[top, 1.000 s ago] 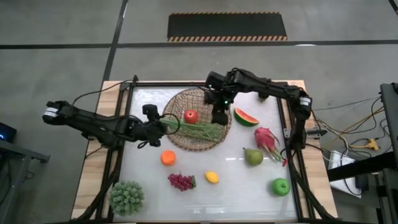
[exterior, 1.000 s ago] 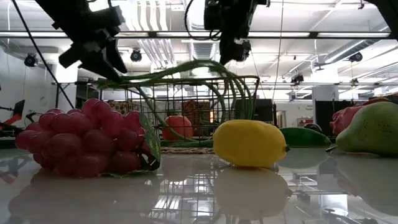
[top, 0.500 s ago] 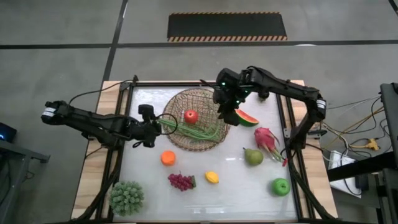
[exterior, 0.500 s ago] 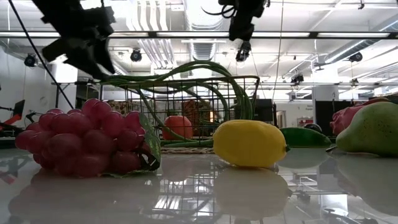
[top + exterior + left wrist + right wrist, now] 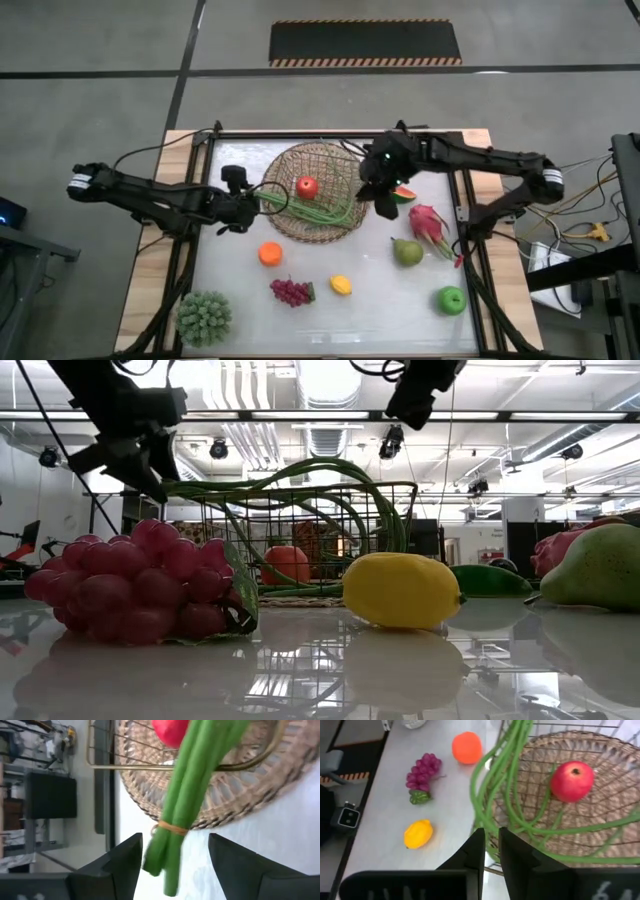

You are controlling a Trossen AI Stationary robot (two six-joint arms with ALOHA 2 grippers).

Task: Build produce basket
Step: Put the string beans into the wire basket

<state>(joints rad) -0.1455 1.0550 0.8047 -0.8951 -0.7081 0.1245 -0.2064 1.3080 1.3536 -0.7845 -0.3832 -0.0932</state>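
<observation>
The round woven basket (image 5: 290,160) stands at the table's far middle, with a red apple (image 5: 307,186) on its floor. Long green stalks (image 5: 320,211) lie across the basket and arch over its wire frame (image 5: 300,488). Their banded end (image 5: 169,827) sticks out past the left rim. My left gripper (image 5: 248,203) is open there, a finger on either side of that end. My right gripper (image 5: 380,202) hangs shut, with nothing between its fingers, high above the basket's right rim, and partly hides the watermelon slice (image 5: 405,192). My left gripper stands open around the stalks' banded end (image 5: 165,840), coming slanted down from the table's left, along the stalks. The end lies close against one finger (image 5: 131,857), with a gap to the other. I cannot tell whether it touches.
On the table nearer me lie an orange (image 5: 270,253), purple grapes (image 5: 290,292), a lemon (image 5: 341,285), a pear (image 5: 406,252), a pink dragon fruit (image 5: 430,225), a green apple (image 5: 452,299) and a green spiky ball (image 5: 204,317) at the near left corner.
My right gripper has risen from the stalks at the basket's right side and gone toward the table's right edge, shutting on nothing as it went. The stalks stay draped over the basket.
</observation>
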